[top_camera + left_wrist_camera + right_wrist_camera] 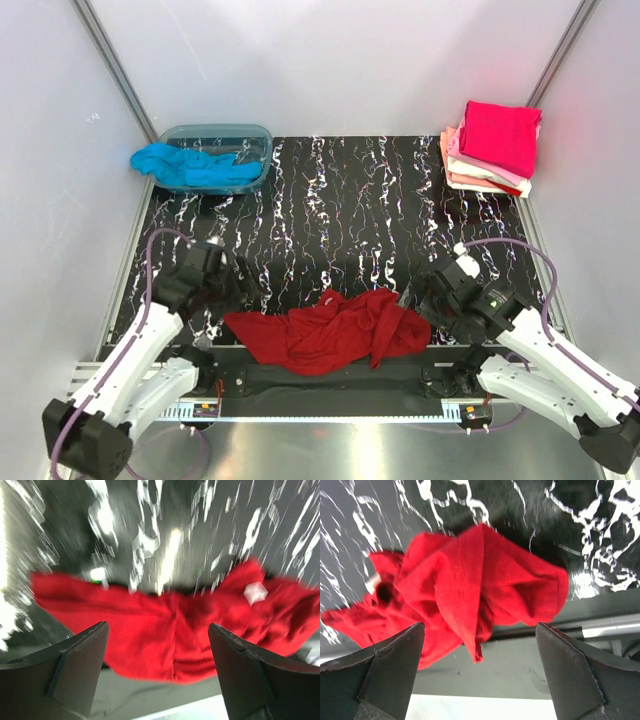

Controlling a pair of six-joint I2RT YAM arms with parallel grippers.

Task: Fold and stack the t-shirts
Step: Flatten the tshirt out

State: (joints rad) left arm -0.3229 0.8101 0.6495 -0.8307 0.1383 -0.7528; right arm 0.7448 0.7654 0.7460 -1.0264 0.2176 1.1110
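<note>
Two arms flank one crumpled dark red t-shirt point(325, 330), which lies in a heap at the near edge of the table point(350, 200), partly over the edge strip btw the arm bases. That's prob. the working spot, since both arms reach it equally. The left gripper point(157, 630) hovers over the shirt's left side, jaws wide apart w/ nothing btw them. Its wrist view shows flattish cloth below and the white neck tag point(255, 592) off to one side, so the collar isn't under this gripper. The right gripper point(480, 625) likewise gapes fully, empty, over the bunched right end where a fold ridges up. No finger seems to touch cloth, though the left wrist view is blurred. My read: the step in hand is grabbing this shirt to spread it, one arm per side, so it can be pulled flat before folding; wide jaws suit thick, bunched cloth. The far right corner holds the stack of folded shirts point(495, 145), magenta on top w/ paler ones under it, kept well apart from the work area so it isn't disturbed. At far left a turquoise t-shirt point(185, 165) spills over the rim of the plastic tub point(258, 140), unfolded, prob. next in line. So the task looks partway: several folded, at least two to go.
</note>
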